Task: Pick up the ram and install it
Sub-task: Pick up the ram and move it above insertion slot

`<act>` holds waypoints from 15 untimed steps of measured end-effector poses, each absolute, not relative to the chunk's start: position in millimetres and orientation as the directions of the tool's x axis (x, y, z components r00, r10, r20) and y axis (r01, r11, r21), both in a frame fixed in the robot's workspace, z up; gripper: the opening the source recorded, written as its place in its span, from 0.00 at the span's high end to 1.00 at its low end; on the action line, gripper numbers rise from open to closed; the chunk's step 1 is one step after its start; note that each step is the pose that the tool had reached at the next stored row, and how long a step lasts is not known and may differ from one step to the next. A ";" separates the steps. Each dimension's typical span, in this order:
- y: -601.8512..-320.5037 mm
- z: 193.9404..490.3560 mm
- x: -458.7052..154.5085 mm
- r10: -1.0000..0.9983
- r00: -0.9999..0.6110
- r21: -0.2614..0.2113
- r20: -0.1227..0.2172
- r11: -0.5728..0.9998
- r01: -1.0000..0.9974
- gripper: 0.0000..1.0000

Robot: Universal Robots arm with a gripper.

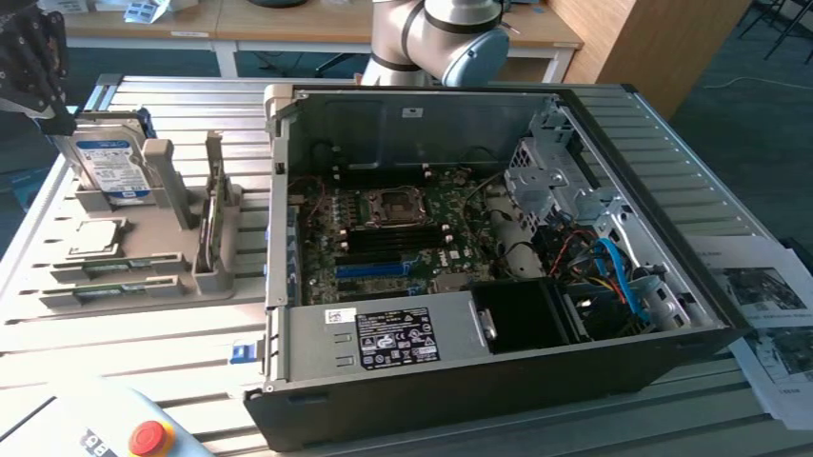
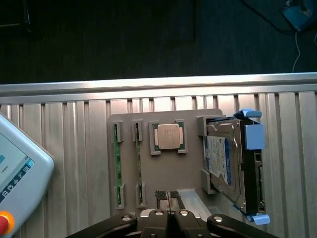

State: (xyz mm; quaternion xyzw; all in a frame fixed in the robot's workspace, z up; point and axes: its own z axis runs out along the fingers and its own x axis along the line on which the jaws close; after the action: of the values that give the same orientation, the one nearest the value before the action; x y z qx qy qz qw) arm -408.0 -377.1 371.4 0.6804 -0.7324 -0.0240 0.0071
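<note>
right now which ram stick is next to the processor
The ram in the slot right beside the processor; the other ram stands one slot farther, by the holder's edge.

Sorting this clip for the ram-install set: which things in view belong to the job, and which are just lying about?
Belongs to the job:
ram sticks standing in the grey holder
gripper near that holder
open computer case
motherboard with its blue slot

Just lying about:
hard drive
processor chip
teach pendant
printed sheets
</note>
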 end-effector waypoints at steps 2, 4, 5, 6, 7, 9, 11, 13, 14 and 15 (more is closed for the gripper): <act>-377.1 371.4 -408.0 -0.997 -0.070 0.045 -0.022 0.069 -0.997 0.90; -377.1 371.3 -408.0 -0.999 -0.050 0.045 -0.022 0.049 -0.998 0.90; -377.1 371.3 -408.0 -0.999 -0.037 0.045 -0.022 0.036 -0.998 0.90; -377.1 371.3 -408.0 -1.000 -0.022 0.045 -0.022 0.021 -0.999 0.90; -377.1 371.3 -408.0 -1.000 -0.015 0.045 -0.022 0.014 -0.999 0.90; -377.1 371.3 -408.0 -1.000 -0.015 0.045 -0.022 0.014 -0.999 0.90; -377.1 371.1 -408.0 -1.000 -0.015 0.045 -0.022 0.014 -0.999 0.90; -377.1 370.6 -407.9 -1.000 -0.015 0.045 -0.022 0.014 -0.999 0.90; -377.1 370.0 -408.0 -1.000 -0.015 0.045 -0.022 0.014 -0.999 0.90; -377.1 369.2 -408.0 -1.000 -0.015 0.045 -0.022 0.014 -0.999 0.90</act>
State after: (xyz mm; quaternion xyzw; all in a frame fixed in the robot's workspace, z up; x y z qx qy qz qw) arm -408.0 -377.1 369.2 0.7019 -0.7119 -0.0237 0.0079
